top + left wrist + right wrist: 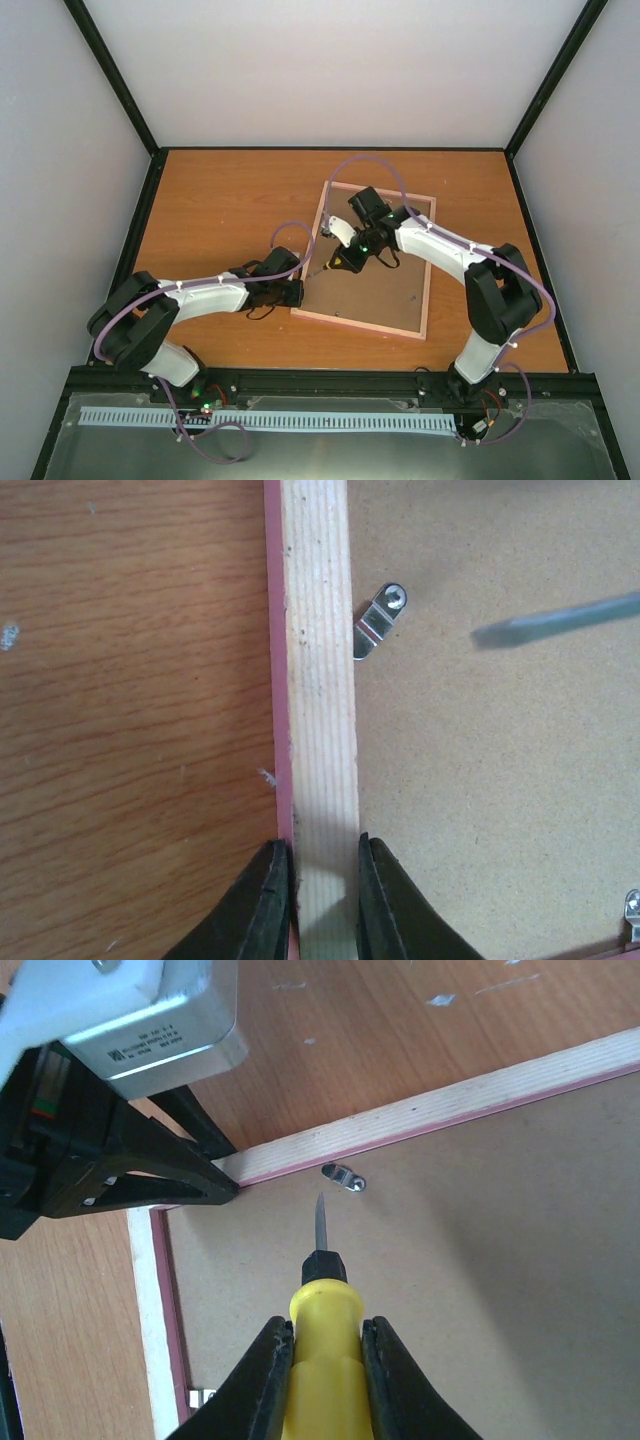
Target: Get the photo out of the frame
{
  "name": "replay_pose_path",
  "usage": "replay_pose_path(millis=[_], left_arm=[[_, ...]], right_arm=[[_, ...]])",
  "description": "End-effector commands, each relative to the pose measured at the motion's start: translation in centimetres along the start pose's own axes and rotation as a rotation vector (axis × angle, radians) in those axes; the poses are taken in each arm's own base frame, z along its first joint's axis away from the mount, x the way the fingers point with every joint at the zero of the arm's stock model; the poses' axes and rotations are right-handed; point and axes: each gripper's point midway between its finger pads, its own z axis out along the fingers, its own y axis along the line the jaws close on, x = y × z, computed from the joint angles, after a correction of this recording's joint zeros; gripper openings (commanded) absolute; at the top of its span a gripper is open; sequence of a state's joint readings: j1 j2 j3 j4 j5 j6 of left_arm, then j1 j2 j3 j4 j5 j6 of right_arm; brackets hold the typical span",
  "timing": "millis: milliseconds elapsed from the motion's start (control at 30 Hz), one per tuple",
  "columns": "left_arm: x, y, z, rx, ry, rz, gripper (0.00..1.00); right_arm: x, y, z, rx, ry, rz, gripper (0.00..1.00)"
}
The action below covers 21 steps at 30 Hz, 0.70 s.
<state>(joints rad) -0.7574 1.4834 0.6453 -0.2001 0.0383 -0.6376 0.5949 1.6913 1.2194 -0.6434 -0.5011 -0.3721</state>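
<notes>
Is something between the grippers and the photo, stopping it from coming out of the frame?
Yes. The frame lies face down and the backing board covers the photo, which is hidden. A metal clip by the screwdriver tip, and another on the adjacent side, seem to hold the board in.

Left end effector low, jaws pinched; right end effector tilted down, jaws clamped; elbows bent

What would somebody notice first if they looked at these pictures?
Most likely the bright yellow screwdriver, pinched in the right gripper, with its blade aimed at a small metal clip on the brown backing board. Next comes the frame, lying face down mid-table, with its left rail clamped by the left gripper.
</notes>
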Motion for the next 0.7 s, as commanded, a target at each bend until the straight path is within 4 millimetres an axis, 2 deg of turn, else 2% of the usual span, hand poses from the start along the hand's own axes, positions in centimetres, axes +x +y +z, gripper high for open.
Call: replay_pose_path(millis=[0, 400, 667], left_arm=[[0.1, -0.9, 0.4, 0.060, -0.001, -0.017, 0.01], [0.5, -0.7, 0.7, 0.061, 0.008, -0.027, 0.01], [1.0, -0.7, 0.9, 0.067, 0.021, -0.026, 0.01]], right_arm=[[-0.5, 0.4, 0.8, -0.003, 0.024, -0.011, 0.03], [0.0, 0.5, 2.7, -0.023, 0.068, -0.004, 0.03], [0.4, -1.2, 3.5, 0.050, 0.097, 0.036, 0.03]])
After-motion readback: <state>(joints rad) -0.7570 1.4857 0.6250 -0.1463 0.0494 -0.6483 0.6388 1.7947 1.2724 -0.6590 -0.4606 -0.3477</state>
